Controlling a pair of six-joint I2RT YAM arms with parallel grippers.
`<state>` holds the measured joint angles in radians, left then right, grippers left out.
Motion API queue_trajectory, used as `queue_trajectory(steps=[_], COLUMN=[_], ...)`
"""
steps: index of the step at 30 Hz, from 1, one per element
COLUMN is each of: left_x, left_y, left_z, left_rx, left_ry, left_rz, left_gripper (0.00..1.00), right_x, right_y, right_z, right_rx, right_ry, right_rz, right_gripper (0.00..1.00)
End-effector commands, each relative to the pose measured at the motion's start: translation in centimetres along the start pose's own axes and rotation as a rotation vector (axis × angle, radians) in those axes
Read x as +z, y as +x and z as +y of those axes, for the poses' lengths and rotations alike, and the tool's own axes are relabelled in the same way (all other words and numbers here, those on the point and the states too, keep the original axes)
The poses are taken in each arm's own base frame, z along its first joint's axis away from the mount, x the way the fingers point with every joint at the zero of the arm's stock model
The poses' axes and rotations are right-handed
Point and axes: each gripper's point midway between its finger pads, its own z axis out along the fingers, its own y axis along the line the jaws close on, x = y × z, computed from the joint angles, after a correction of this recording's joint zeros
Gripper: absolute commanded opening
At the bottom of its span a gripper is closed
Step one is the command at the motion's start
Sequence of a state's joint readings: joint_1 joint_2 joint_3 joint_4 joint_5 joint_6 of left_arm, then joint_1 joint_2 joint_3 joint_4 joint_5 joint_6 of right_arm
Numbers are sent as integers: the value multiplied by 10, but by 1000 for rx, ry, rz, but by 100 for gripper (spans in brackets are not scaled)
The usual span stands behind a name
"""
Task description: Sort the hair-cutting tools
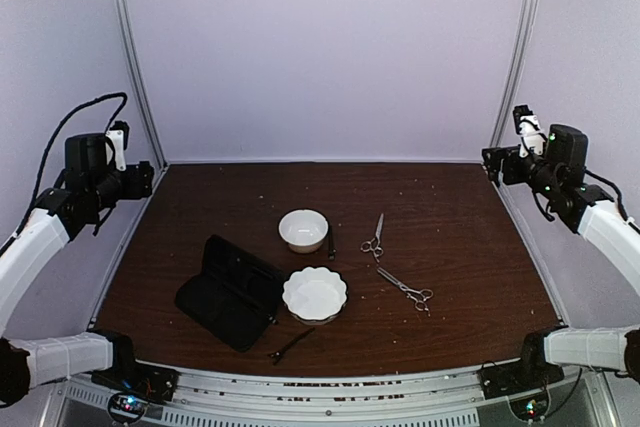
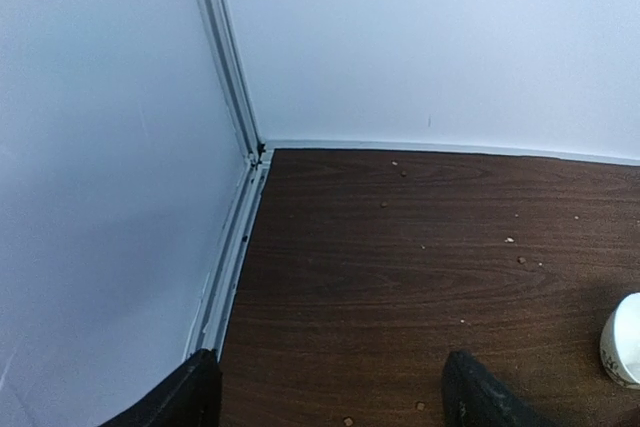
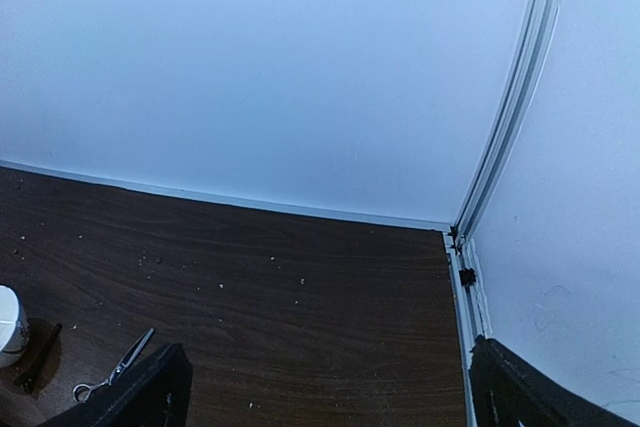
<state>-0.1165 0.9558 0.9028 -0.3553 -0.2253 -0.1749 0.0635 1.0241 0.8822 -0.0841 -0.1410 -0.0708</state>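
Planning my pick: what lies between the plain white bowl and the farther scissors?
A thin black stick, close beside the bowl; nothing else before the scissors. Top view.

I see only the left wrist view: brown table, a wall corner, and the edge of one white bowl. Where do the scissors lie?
Observer: Both lie right of the round bowl: the far scissors and the near scissors, apart from each other.
Operator: And the black sticks?
Observer: One black stick lies just right of the round bowl; the other stick lies near the front edge.
Operator: Is the right claw busy?
Observer: No, the right claw is open and empty, near the far right corner.
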Motion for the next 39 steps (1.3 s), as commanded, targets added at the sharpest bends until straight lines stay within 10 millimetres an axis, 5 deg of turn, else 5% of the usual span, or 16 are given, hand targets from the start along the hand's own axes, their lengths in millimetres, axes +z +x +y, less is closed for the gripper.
queue_trajectory(steps=[1, 7, 11, 21, 26, 31, 35, 39], left_x=[3, 4, 0, -67, -109, -156, -168, -177], left_y=[-16, -18, -19, 10, 56, 127, 190, 235], left_z=[-19, -37, -66, -222, -298, -360, -380, -387], left_rx=[-22, -10, 30, 305, 523, 801, 994, 1105], left_ry=[126, 229, 366, 837, 993, 1136, 1169, 1194], left_rz=[-59, -68, -65, -22, 75, 191, 359, 447], left_gripper=[77, 70, 61, 57, 56, 35, 8, 3], right_x=[5, 7, 5, 2, 3, 5, 5, 6], right_y=[5, 29, 36, 43, 47, 50, 51, 53], right_z=[6, 26, 42, 58, 59, 61, 62, 65], right_rx=[-43, -172, -184, -189, -194, -197, -196, -191], right_ry=[-53, -176, -272, -372, -381, -389, -398, -420], right_rz=[-11, 29, 35, 32, 40, 51, 49, 57], right_gripper=[100, 100, 98, 96, 96, 96, 95, 94])
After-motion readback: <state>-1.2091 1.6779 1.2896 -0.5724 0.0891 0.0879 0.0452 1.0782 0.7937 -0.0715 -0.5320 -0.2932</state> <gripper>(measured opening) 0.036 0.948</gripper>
